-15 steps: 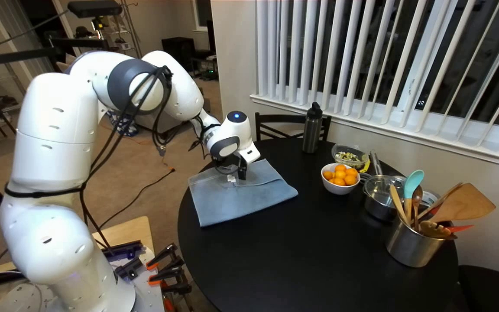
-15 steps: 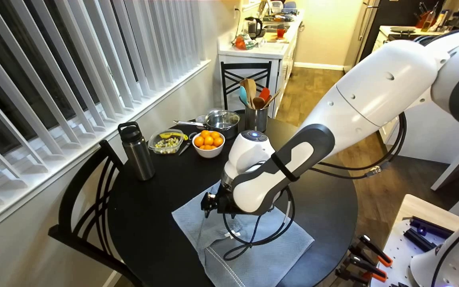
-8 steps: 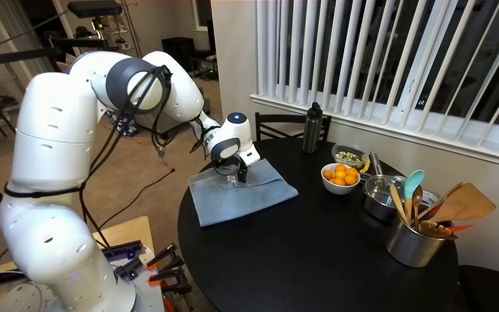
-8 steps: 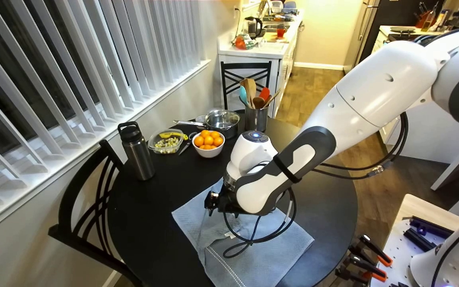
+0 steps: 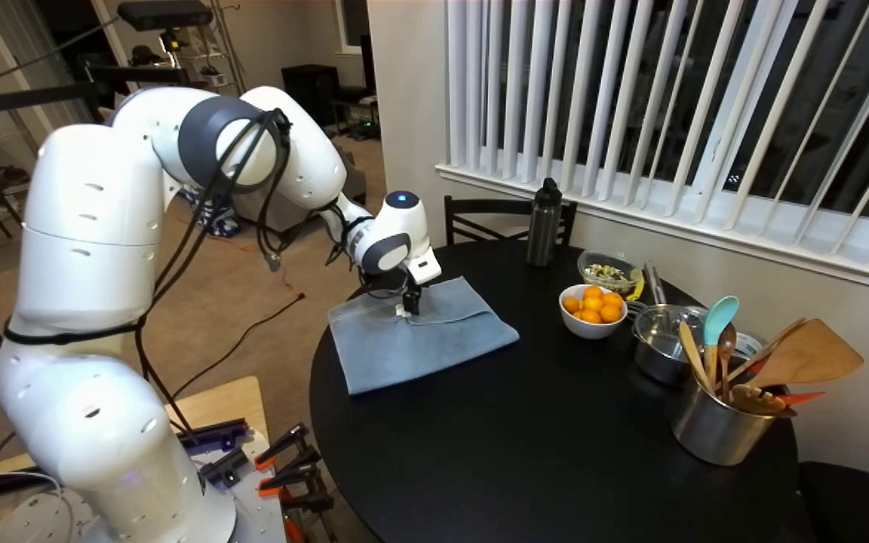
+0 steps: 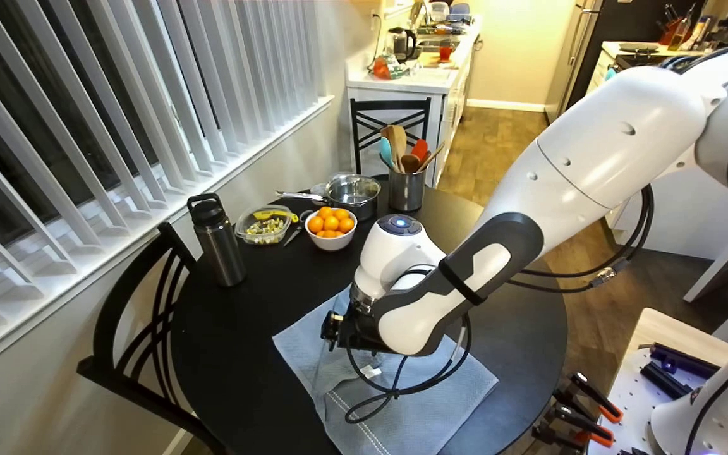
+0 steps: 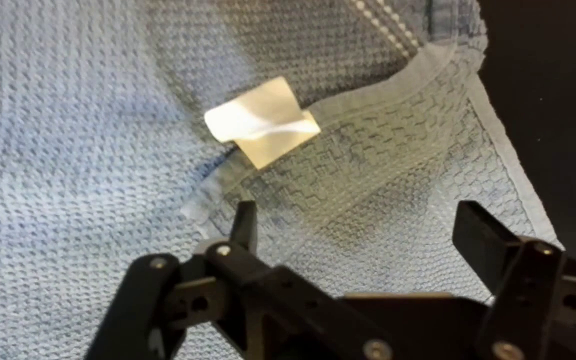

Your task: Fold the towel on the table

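Observation:
The light blue-grey towel lies on the black round table (image 5: pixel 540 452), showing in both exterior views (image 5: pixel 419 358) (image 6: pixel 427 404) and filling most of the wrist view (image 7: pixel 68 215). Part of it is folded over, with a hemmed edge and stitch lines across its top. A white tag (image 7: pixel 263 117) sticks up at that edge; it also shows in both exterior views (image 5: pixel 402 310) (image 6: pixel 370 371). My gripper (image 7: pixel 358 212) is open and empty, low over the towel beside the tag, its fingers (image 7: pixel 478 240) wide apart. I cannot tell whether the fingertips touch the cloth.
A white bowl of oranges (image 5: pixel 591 327), a clear food container (image 5: pixel 608 273) and a metal pan (image 5: pixel 661 362) stand on the table. A steel pot of utensils (image 5: pixel 721 430) and a dark bottle (image 5: pixel 544 226) stand there too. A chair (image 6: pixel 143 328) stands at the table's edge.
My gripper has shifted slightly over the towel, closer to the white tag in an exterior view. The towel has not visibly moved.

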Controlling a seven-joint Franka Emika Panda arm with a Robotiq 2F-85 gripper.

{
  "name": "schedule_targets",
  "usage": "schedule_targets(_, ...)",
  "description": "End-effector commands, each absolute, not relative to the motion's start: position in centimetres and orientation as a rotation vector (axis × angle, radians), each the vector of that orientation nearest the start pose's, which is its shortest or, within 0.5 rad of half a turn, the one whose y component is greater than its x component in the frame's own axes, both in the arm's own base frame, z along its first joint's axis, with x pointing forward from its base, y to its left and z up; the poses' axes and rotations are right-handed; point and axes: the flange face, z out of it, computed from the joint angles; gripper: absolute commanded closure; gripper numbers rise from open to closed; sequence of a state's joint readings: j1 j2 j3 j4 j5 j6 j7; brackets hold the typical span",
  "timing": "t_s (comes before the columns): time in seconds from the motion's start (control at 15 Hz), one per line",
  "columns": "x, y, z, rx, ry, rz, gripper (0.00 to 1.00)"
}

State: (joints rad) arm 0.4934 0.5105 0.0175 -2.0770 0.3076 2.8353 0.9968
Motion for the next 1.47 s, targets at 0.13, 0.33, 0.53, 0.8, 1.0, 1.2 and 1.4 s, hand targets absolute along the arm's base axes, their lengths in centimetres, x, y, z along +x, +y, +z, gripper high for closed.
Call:
schedule_targets(0.13, 52.0, 27.2, 21.2, -2.694, 1.283, -0.121, 0.00)
schedule_targets(0.33, 52.5, 26.2, 20.3, -2.674, 1.334, -0.133, 0.00)
schedule_targets(0.53, 52.4, 25.9, 19.3, -2.663, 1.349, -0.102, 0.00)
schedule_targets(0.8, 51.4, 26.2, 18.9, -2.667, 1.341, -0.092, 0.00)
schedule_targets(1.0, 51.2, 27.3, 18.8, -2.668, 1.309, -0.101, 0.00)
schedule_targets(1.2, 51.4, 27.9, 18.7, -2.663, 1.279, -0.152, 0.00)
schedule_targets(1.4, 51.8, 27.0, 17.7, -2.650, 1.320, -0.146, 0.00)
